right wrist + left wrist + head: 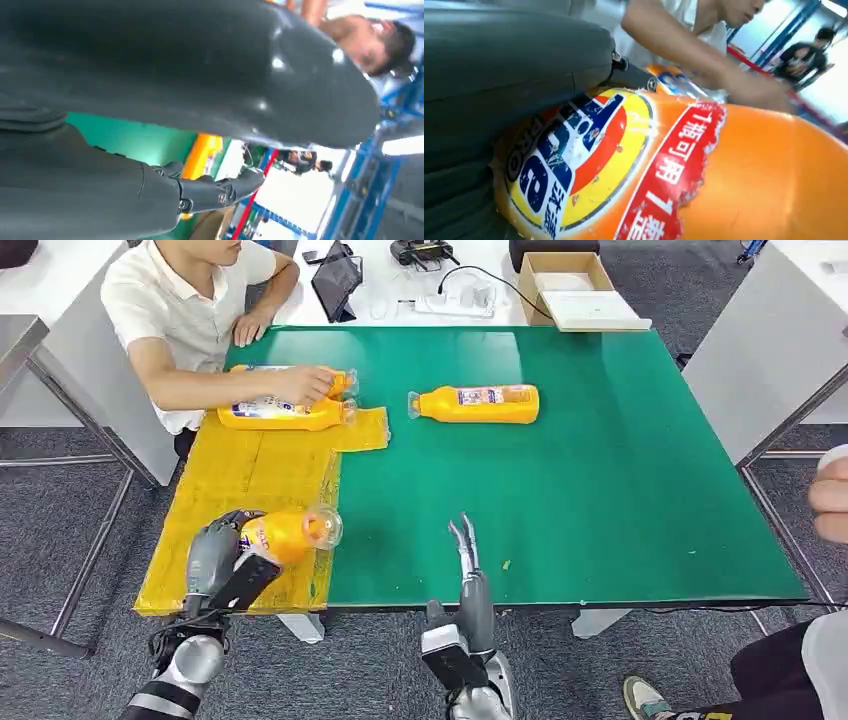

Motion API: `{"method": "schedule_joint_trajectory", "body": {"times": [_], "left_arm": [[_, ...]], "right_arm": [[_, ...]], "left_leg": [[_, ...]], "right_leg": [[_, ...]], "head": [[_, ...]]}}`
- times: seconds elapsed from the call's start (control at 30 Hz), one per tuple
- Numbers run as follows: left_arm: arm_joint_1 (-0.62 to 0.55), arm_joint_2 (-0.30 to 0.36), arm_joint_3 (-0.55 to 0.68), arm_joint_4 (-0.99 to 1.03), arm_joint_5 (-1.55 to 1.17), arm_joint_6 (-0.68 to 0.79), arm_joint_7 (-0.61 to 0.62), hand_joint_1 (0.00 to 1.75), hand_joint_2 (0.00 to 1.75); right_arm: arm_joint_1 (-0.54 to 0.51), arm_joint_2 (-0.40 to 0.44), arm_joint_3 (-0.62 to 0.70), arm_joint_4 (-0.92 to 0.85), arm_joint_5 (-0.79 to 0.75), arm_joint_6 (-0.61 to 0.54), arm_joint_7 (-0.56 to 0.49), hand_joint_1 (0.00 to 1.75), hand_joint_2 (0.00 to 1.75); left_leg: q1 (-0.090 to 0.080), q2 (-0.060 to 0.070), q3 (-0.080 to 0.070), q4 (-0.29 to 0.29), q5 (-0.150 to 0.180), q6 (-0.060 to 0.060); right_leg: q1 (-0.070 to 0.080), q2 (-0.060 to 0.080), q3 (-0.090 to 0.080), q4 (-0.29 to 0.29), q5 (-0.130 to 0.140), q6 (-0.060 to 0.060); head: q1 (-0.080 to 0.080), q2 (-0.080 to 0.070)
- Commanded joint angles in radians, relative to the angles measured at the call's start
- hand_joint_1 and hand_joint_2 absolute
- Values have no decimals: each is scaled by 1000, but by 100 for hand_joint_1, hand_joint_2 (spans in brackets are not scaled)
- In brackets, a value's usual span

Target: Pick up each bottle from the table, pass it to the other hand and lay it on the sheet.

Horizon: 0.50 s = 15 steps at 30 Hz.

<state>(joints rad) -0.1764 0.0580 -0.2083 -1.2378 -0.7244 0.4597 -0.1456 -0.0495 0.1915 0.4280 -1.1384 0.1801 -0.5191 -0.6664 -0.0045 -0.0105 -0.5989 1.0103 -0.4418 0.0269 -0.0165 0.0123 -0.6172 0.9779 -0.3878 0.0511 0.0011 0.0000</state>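
Left hand (pixel 222 558) grips an orange bottle (pixel 288 532) low over the yellow sheet (pixel 240 480) — lay it flat, clear of the person's hand (pixel 305 386). Right hand (pixel 466 550), fingers straight and holding nothing, hovers over the green worktop (pixel 600 480), one bottle on the worktop (pixel 478 403) left.

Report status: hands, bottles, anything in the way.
Left hand grips an orange bottle over the yellow sheet. Right hand open, empty. One bottle lies on the green mat. A person's hand rests on the bottles on the sheet.
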Motion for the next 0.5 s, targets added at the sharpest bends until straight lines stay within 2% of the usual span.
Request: {"method": "schedule_joint_trajectory", "body": {"times": [0.03,0.13,0.3,0.37,0.4,0.5], "left_arm": [[-298,-5,-57,515,-451,44,169,175,175],[-363,-29,-46,658,-449,-34,181,175,175],[-461,-51,-19,851,-449,-74,202,175,175],[-466,-59,14,863,-406,-94,166,61,175],[-459,-73,72,855,-316,-162,92,21,175],[-436,-82,119,824,-219,-263,22,0,175]], "right_arm": [[-2,44,-72,-18,6,79,-32,0,0],[-12,44,-40,11,-3,115,-32,0,0],[-31,61,5,83,-12,129,-32,0,0],[-34,58,12,90,-20,126,-32,0,0],[-35,54,14,89,-32,126,-32,0,0],[-38,49,17,94,-38,131,-32,0,0]], "left_leg": [[0,-4,2,-1,1,-1],[1,-2,4,-1,0,-2],[2,-1,5,-1,1,-3],[1,-2,4,-1,2,-2],[0,-3,4,-1,2,-2],[1,-2,8,-1,1,-3]], "right_leg": [[1,-5,3,0,-1,-1],[2,-5,6,-1,-1,-3],[2,-4,6,-1,-1,-2],[1,-3,6,0,0,-2],[0,-2,6,0,0,-1],[1,-1,10,0,0,-3]], "head": [[0,0],[-1,0],[0,0],[0,0],[0,0],[0,0]]}}
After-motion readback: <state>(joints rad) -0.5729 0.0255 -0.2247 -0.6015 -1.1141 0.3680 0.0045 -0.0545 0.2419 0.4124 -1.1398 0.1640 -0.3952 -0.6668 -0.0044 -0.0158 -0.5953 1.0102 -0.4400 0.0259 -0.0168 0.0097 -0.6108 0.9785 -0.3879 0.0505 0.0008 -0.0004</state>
